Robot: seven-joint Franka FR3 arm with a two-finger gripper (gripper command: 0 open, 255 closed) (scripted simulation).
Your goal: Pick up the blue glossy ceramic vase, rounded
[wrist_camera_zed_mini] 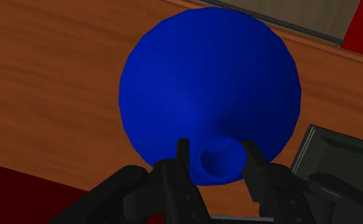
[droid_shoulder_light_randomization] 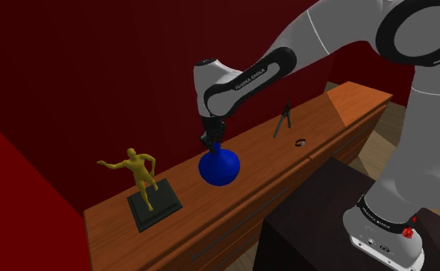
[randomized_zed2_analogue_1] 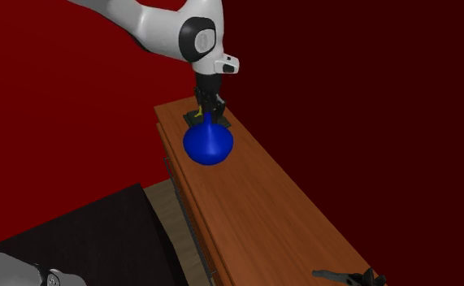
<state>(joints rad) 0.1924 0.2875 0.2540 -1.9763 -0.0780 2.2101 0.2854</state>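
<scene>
On the wooden top of a sideboard (droid_shoulder_light_randomization: 268,158) set against a red wall. Item one: blue vase (droid_shoulder_light_randomization: 219,166), glossy, round-bellied with a short narrow neck, upright, toward one end of the top and roughly midway between its wall edge and front edge. Item two: black gripper (wrist_camera_zed_mini: 215,151), poised vertically over the vase's mouth. Its fingers (wrist_camera_zed_mini: 184,151) stand at the neck's width and clasp it from either side. The neck is the likely hold because the belly looks too broad for the jaws. Whether the vase's underside is clear of the wood cannot be told. Item three: gold figurine (droid_shoulder_light_randomization: 141,171) on a dark base, beside the vase toward the end at the shoulder view's left. Items four and five: black tripod (droid_shoulder_light_randomization: 283,121) and small dark ring (droid_shoulder_light_randomization: 300,142), well apart toward the opposite end.
</scene>
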